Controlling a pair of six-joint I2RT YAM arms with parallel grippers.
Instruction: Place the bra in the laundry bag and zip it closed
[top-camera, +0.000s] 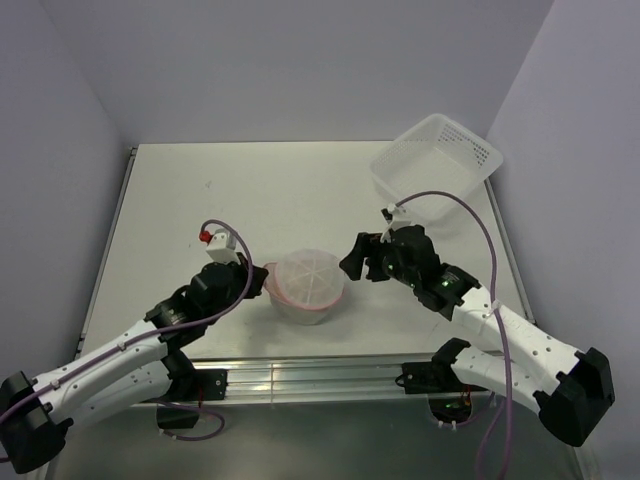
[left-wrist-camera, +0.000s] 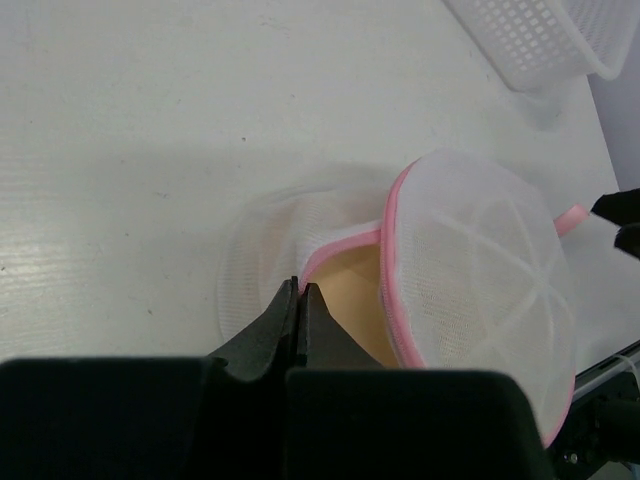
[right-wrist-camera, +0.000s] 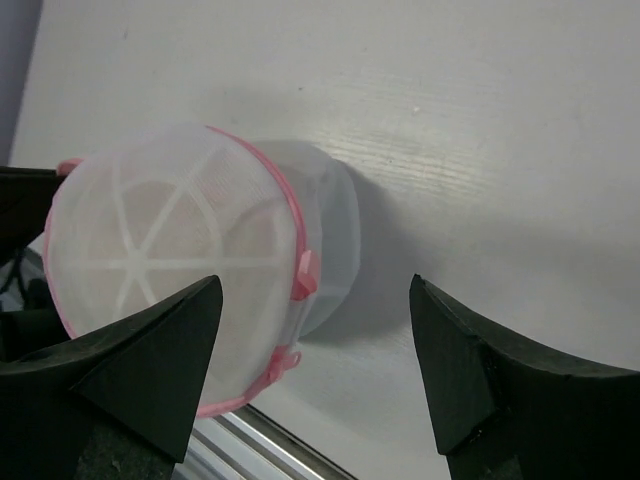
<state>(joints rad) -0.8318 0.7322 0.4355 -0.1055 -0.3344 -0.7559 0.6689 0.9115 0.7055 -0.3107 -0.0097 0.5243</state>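
- Your left gripper (left-wrist-camera: 300, 296) has its jaws pressed together on the near rim of the small round translucent white mesh laundry bag with the pink zipper rim (top-camera: 308, 283). I judge this a pinch meant to anchor the pouch so it cannot slide while the zip is worked.
- The laundry bag sits on the white table (top-camera: 250, 190) between your two arms, near the front edge. It is well apart from the white perforated plastic basket (top-camera: 436, 160) at the far right corner.
- In the left wrist view the domed mesh lid (left-wrist-camera: 480, 280) stands tilted up off the body. The gap shows beige fabric, which I take to be the bra (left-wrist-camera: 355, 300), already inside. The zip is not yet closed.
- Your right gripper (right-wrist-camera: 315, 290) has its jaws wide apart and holds nothing. It sits just beside the bag's right side, facing a small pink tab (right-wrist-camera: 304, 274) on the rim. This is probably the zip pull, though I cannot confirm it.
- Next step, in my judgement: close the right jaws on that tab and draw it round the rim against the left anchor. The risk is that the soft mesh buckles or bra fabric catches in the zip.
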